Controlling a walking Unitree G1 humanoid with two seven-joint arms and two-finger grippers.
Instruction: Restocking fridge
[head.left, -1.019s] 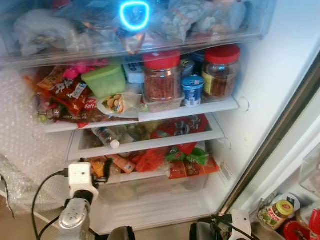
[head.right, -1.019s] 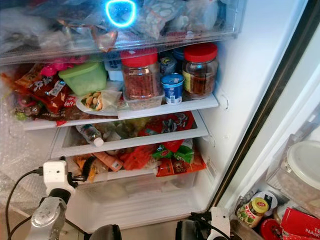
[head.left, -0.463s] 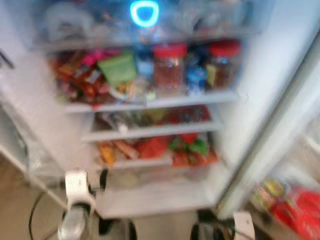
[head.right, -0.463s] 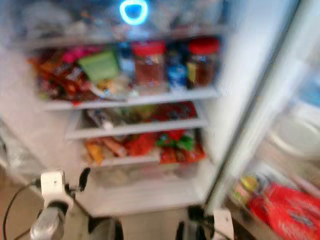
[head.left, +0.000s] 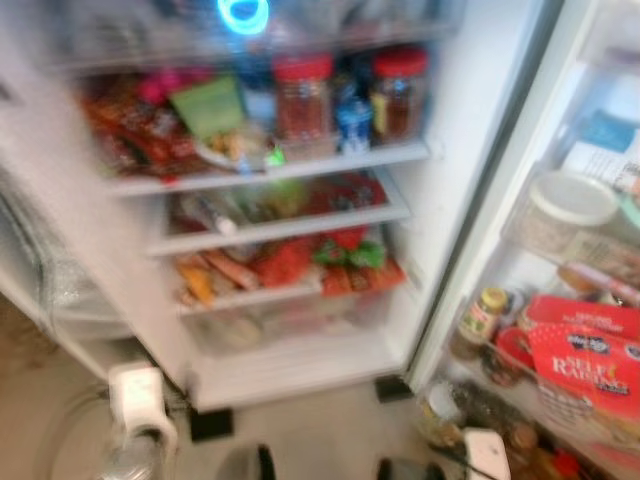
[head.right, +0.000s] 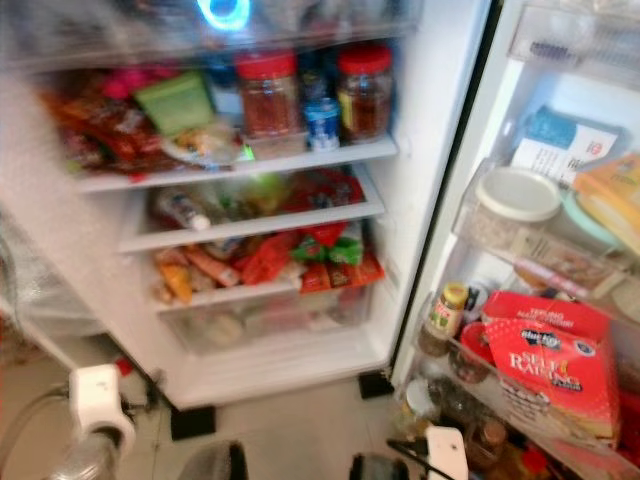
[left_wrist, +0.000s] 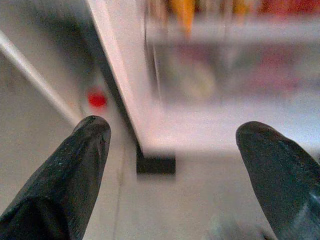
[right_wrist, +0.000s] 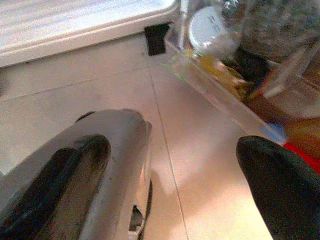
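Observation:
The fridge (head.left: 452, 150) stands open before me, its shelves packed. Two red-lidded jars (head.left: 303, 95) and a small blue cup (head.left: 352, 120) share the upper shelf (head.left: 300, 165) with a green tub (head.left: 210, 105) and red snack packets (head.left: 135, 140). Lower shelves hold a bottle and more red and orange packets (head.left: 285, 265). My left gripper (left_wrist: 175, 145) hangs open over the floor by the fridge's lower left corner, nothing between its fingers (left_wrist: 75, 170). My right gripper (right_wrist: 175, 165) is open too, low above the tiles next to the door's bottom rack.
The open door on the right carries racks with a red flour box (head.left: 585, 355), a yellow-lidded jar (head.left: 482, 315) and a white-lidded tub (head.left: 565, 205). Pale tiled floor (head.right: 300, 430) lies in front. A clear drawer (head.left: 290, 320) sits at the fridge's bottom.
The whole picture has shifted: the camera has drawn back and swung right, bringing the door racks and the floor into view. Both arms stay low at the frame's bottom.

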